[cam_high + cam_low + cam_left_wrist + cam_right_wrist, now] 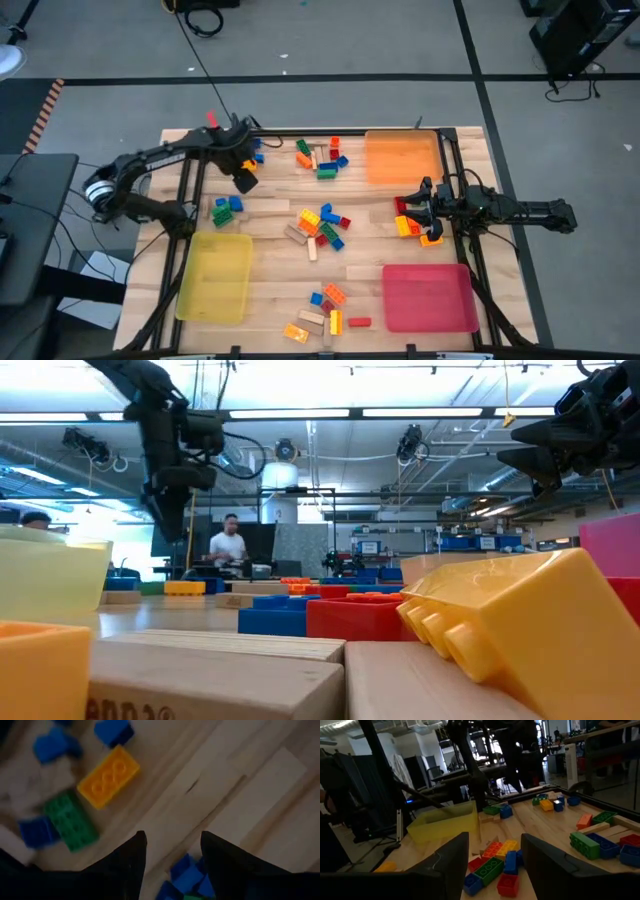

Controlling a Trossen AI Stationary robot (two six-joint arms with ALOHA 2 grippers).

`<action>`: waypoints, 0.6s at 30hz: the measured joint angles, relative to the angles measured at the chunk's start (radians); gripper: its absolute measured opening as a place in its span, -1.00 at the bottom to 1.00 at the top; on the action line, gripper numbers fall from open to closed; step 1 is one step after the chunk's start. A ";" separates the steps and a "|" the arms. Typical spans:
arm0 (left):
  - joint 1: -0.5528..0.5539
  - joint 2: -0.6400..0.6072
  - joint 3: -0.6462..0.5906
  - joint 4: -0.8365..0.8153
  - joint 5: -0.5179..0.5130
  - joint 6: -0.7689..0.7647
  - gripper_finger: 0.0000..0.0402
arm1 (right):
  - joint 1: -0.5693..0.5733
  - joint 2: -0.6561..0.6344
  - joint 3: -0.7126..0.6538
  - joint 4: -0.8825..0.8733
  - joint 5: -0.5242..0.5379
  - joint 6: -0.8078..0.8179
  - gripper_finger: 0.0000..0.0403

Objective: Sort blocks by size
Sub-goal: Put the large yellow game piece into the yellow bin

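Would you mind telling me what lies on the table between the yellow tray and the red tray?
In the high view, a small cluster of blocks lies between the yellow tray and the red tray; otherwise bare wood.

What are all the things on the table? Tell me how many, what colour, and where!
Flat yellow plastic tray: one, yellow, front left of the wooden table.
Flat orange plastic tray: one, orange, back right.
Flat red plastic tray: one, red, front right.
Small plastic and wooden toy blocks: many, red, blue, green, yellow, orange and tan, in loose piles at the back, middle, front, left side and right edge.
People: at least two, behind the table in the room.
Left tool: one, dark, open and empty, above the back left near the blue blocks.
Right tool: one, dark, open and empty, above the right-side pile.
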 joint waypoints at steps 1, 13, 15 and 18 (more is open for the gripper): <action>0.000 0.016 0.022 -0.003 -0.028 0.034 -0.03 | 0.000 0.000 0.000 0.000 0.000 0.000 -0.03; 0.041 0.304 0.212 -0.115 -0.106 0.345 -0.01 | 0.000 0.000 0.000 0.000 0.000 0.000 -0.03; 0.047 0.347 0.226 -0.129 -0.107 0.353 0.00 | 0.000 0.000 0.000 0.000 0.000 0.000 -0.03; 0.056 0.381 0.231 -0.100 -0.103 0.354 0.05 | 0.000 0.000 0.000 0.000 0.000 0.000 -0.03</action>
